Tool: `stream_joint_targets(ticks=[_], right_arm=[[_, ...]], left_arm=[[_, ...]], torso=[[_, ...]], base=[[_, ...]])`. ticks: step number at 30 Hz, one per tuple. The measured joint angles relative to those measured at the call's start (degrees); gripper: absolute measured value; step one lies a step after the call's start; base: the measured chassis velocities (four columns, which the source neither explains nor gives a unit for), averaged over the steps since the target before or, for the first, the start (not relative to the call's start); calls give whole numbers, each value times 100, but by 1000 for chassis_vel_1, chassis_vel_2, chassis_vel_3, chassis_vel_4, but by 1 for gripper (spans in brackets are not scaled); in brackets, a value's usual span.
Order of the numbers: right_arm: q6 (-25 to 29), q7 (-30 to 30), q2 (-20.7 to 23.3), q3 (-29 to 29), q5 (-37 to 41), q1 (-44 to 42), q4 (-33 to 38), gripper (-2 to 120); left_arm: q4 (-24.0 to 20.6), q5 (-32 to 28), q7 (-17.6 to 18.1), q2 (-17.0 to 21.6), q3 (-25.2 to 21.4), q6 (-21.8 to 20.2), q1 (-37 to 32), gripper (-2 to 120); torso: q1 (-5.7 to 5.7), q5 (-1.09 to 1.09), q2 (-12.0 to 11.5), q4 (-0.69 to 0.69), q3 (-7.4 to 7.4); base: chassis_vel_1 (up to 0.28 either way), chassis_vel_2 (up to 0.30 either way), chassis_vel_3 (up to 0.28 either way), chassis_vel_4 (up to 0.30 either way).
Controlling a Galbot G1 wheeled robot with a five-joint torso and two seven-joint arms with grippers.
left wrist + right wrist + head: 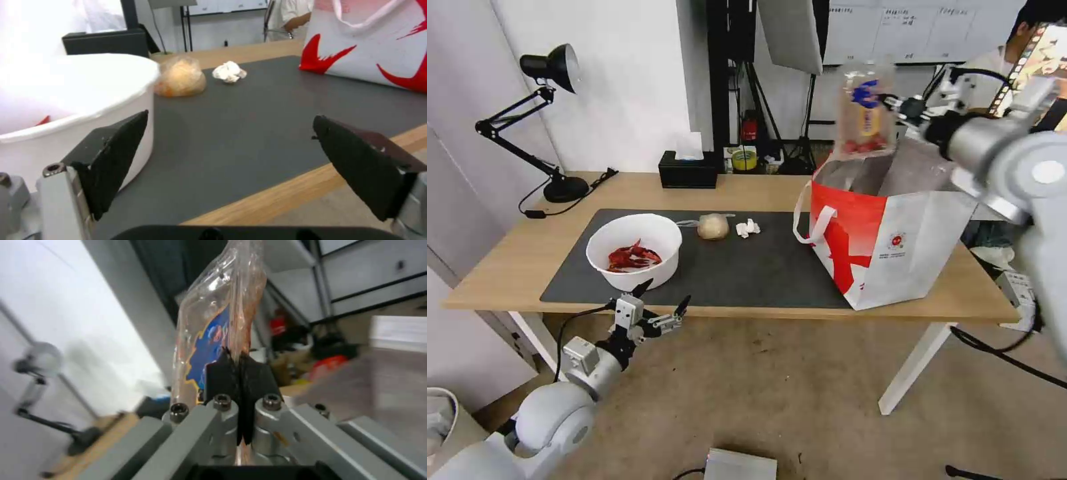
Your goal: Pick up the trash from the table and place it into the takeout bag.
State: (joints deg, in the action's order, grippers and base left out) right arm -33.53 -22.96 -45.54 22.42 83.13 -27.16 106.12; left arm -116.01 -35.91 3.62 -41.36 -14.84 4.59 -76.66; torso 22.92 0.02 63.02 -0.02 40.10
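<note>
From the head camera, the right gripper (894,103) is holding the clear clamshell (864,110) just above the takeout bag (894,227); its thin edge could be slipping. In the left wrist view, the left gripper (231,146), fingers wide, is waiting beside the white bowl (66,100). In the right wrist view, the pads (222,373) are pinching the plastic; the tomatoes are hard to make out.

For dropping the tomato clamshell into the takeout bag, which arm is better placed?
Right. Its pincer is shut on the clamshell, held above the takeout bag's open mouth. The left pincer hangs open at the table's near edge beside the bowl.
</note>
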Motion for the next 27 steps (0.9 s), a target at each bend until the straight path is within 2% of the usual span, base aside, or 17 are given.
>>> stream_joint_targets(ticks=[4, 11, 22, 27], right_arm=[[65, 83, 36, 118, -257, -310, -8, 0], [95, 66, -148, 173, -390, -642, -66, 0], [94, 42, -145, 278, -342, -844, 87, 0], [76, -195, -86, 402, -107, -993, 261, 0]], left_arm=[[-24, 0, 0, -2, 92, 1, 70, 100], [-65, -4, 1, 9, 81, -6, 41, 100], [-111, -5, 12, 9, 30, -13, -44, 100], [-115, -3, 18, 10, 21, -19, -49, 100]], torso=[[0, -1, 0, 1, 0], [0, -1, 0, 2, 0], [0, -2, 0, 2, 0], [0, -2, 0, 2, 0]], base=[[0, 0, 0, 0], [0, 0, 0, 0], [0, 0, 0, 0], [0, 0, 0, 0]])
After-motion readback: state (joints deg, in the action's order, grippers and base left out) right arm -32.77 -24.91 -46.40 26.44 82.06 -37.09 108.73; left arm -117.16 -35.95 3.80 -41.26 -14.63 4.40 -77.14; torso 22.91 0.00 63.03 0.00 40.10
